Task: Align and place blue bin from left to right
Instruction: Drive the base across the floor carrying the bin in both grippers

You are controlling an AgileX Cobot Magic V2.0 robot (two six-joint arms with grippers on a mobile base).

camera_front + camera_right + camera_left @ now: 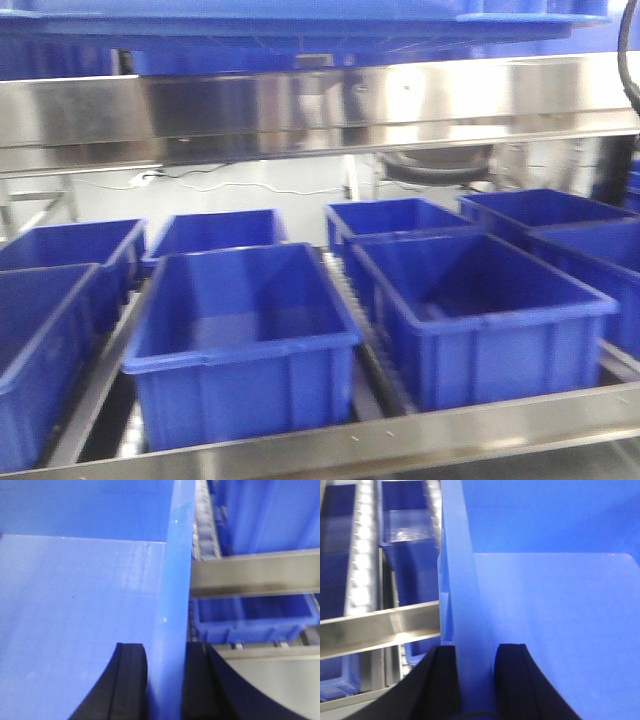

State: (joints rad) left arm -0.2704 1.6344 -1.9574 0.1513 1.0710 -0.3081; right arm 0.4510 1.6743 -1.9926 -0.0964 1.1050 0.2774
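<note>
blue crates [240,340] fill the roller rack [338,285] in rows, and a steel beam [300,110] crosses above them. the bin [300,20], bright blue with smooth walls, is held over the beam. the left tool [474,652] and right tool [165,649] are each clamped on one of its walls.

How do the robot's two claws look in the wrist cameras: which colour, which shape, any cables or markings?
Both look alike. The left claw and the right claw each have two matte black fingers, flat on the inner side and curving outward toward the base. A thin seam runs along each finger. No cables or markings show.
</note>
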